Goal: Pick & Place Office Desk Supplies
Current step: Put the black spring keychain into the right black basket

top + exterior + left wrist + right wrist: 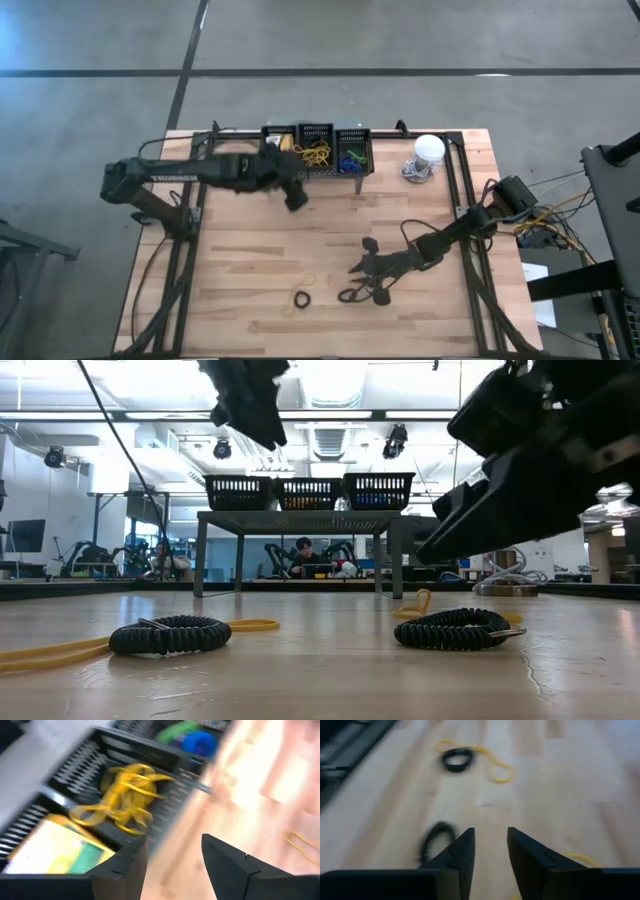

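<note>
1. Three-bin black basket (318, 150) sits at the table's (250, 240) far edge; left gripper (296, 199) hovers just near of it, open and empty.
2. Right gripper (362, 268), jaws apart, holding nothing, hangs over a black coil (350, 295).
3. Another coil (302, 298) with a yellow band (250, 626) lies left, bare wood around.

The left arm reaches across the far side of the table, its tool (296, 197) raised with fingers (125, 865) spread and nothing between them, while the right arm angles low toward the table's middle, its tool (372, 268) parted and holding nothing.
</note>
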`<state>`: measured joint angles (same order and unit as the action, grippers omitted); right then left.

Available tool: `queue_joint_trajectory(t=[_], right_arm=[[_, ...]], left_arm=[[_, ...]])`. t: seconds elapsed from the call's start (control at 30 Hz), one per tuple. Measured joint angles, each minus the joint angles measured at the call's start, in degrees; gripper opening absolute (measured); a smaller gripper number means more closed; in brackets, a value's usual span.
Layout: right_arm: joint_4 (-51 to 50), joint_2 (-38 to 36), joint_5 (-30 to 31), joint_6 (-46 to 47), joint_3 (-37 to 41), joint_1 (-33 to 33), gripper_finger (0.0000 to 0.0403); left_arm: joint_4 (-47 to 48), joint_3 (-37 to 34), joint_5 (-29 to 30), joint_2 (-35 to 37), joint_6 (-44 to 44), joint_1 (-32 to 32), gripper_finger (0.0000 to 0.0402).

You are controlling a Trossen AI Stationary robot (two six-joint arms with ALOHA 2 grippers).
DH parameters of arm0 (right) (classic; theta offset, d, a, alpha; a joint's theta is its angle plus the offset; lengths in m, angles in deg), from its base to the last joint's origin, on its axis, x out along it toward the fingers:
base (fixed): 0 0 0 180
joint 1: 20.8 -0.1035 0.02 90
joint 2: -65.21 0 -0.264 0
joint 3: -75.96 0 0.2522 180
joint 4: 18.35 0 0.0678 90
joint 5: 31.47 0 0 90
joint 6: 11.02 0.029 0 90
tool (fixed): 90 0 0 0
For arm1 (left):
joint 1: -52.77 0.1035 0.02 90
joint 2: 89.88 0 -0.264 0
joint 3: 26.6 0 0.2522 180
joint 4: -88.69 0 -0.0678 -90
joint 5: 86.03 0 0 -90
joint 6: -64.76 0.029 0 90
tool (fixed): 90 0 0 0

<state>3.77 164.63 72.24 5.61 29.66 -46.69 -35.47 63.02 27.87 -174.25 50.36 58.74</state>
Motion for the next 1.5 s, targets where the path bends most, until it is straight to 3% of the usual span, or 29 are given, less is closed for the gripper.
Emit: queue_joint_trajectory(t=[0.13,0.3,0.5,0.63,0.8,0.97,1.2,1.5], right_arm=[[-3.58,0.07,-4.41,2.07,-2.8,-0.43,0.0142],[-20.68,0.2,-4.79,2.9,-9.17,-1.65,0.0166],[-23.44,0.2,-6.14,2.49,-11.73,-2.29,0.0166],[-23.43,0.2,-5.19,2.9,-11.74,-2.25,0.0157],[-23.24,0.2,-4.72,2.92,-11.71,-2.23,0.0148],[-22.21,2.1,-4.63,2.86,-11.84,-2.23,0.0146],[-23.69,8.9,-4.66,2.66,-16.37,-2.23,0.0135],[-33.64,10.11,-4.23,-0.03,-22.46,-2.14,0.0029]], left_arm=[[-0.27,-3.08,0.52,0.19,-3.41,-9.12,0.0176],[-8.6,-11.16,4.76,0.19,-8.34,-21.93,0.0159],[-32.03,-25.43,11.54,0.14,-9.66,-35.15,0.015],[-50.84,-35.42,14.77,0.01,-9.74,-40.6,0.015],[-65.29,-44.65,17.87,-0.27,-13.81,-43.11,0.0149],[-66.51,-48.78,18.76,-0.26,-19.99,-43.01,0.0149],[-66.65,-49.61,19.64,-0.23,-21.88,-43.04,0.0149],[-66.72,-49.57,19.89,-0.23,-22.85,-43.05,0.0149]])
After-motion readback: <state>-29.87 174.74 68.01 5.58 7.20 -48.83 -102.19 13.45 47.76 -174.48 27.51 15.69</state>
